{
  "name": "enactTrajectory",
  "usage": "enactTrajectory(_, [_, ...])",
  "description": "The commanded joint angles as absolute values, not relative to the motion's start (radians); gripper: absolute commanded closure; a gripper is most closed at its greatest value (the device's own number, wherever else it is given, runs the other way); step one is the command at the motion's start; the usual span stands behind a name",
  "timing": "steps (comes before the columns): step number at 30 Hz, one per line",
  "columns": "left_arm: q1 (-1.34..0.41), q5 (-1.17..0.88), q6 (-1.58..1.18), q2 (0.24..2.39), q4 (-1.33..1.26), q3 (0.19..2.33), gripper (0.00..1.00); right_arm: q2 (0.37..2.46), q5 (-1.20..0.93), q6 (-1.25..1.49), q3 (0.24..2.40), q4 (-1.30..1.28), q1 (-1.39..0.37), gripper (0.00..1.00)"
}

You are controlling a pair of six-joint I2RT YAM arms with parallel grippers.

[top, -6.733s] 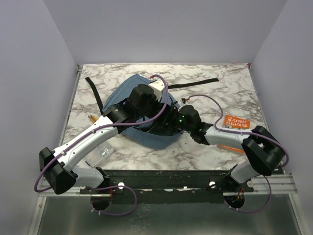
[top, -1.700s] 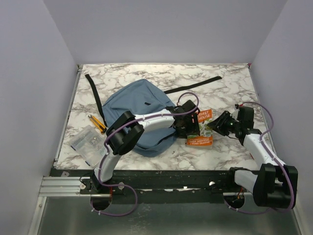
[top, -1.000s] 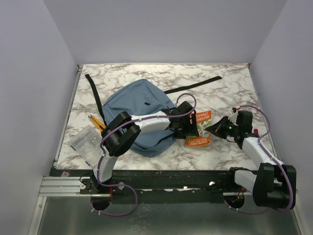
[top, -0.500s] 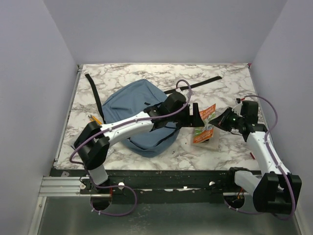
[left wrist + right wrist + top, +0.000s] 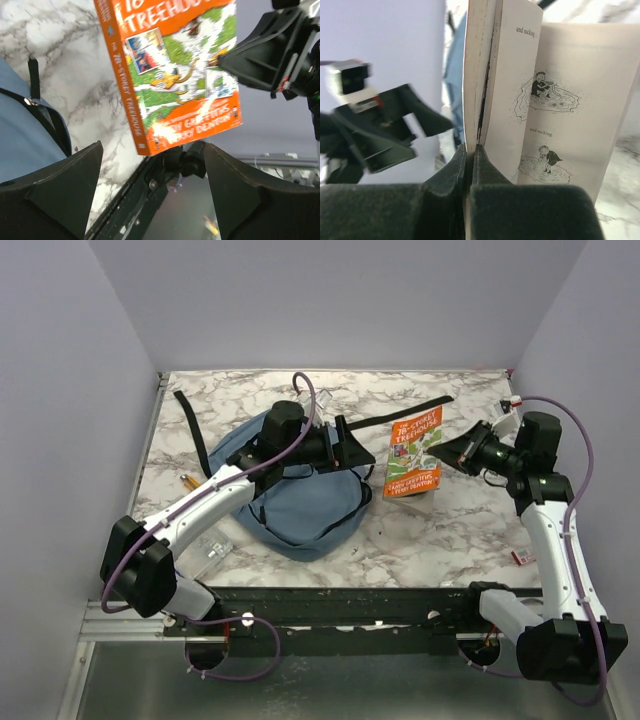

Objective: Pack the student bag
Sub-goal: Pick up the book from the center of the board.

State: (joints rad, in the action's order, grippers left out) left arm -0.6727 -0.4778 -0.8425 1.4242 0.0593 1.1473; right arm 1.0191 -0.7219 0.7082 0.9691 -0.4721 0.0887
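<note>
Looking down from above, one dusty-blue student bag (image 5: 300, 502) lies flat left of centre on the table (image 5: 440, 530), its left side partly hidden by the left arm (image 5: 200, 505). The left gripper (image 5: 352, 450) sits over the bag's right edge. The right gripper (image 5: 447, 453) holds one orange book (image 5: 413, 453) just right of the bag.

Left wrist view: jaws spread wide, holding nothing; the book's top is cut off.

Right wrist view: jaws pinched tight on the book's pages.

Open left end effector (image 5: 151, 149), clamped right end effector (image 5: 470, 148)
</note>
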Motion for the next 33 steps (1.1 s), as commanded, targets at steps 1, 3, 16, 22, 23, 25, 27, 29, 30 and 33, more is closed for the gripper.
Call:
enactTrajectory(1, [-0.634,-0.749,-0.916,1.413,-0.057,1.102,0.14,0.98,-0.966,0.864,1.02,-0.292,0.088,1.0])
enactTrajectory(3, [-0.635,-0.813,-0.971,1.436,-0.114,1.101,0.15,0.973,-1.037,0.933,1.006,-0.189,0.089,1.0])
enactTrajectory(16, [-0.635,-0.952,-1.385,1.526,-0.682,1.002,0.22,0.919,-1.158,1.196,0.91,0.158,0.087,1.0])
enactTrajectory(22, [-0.641,-0.962,-1.5,1.567,-0.854,1.002,0.32,0.931,-1.166,1.191,0.889,0.163,0.082,0.99])
enactTrajectory(23, [-0.642,-0.962,-1.505,1.573,-0.857,1.004,0.33,0.933,-1.168,1.19,0.886,0.164,0.08,0.99])
enactTrajectory(25, [-0.645,-0.96,-1.508,1.584,-0.859,1.006,0.35,0.936,-1.169,1.194,0.88,0.171,0.078,0.99])
enactTrajectory(27, [-0.65,-0.959,-1.516,1.597,-0.86,1.006,0.35,0.935,-1.169,1.195,0.881,0.177,0.076,0.99])
enactTrajectory(29, [-0.653,-0.961,-1.522,1.609,-0.866,1.011,0.4,0.936,-1.169,1.195,0.883,0.176,0.076,0.99])
enactTrajectory(30, [-0.655,-0.96,-1.524,1.61,-0.87,1.011,0.44,0.936,-1.17,1.195,0.881,0.175,0.075,0.99])
enactTrajectory(33, [-0.652,-0.953,-1.52,1.604,-0.879,1.014,0.6,0.936,-1.172,1.184,0.875,0.164,0.077,0.99])
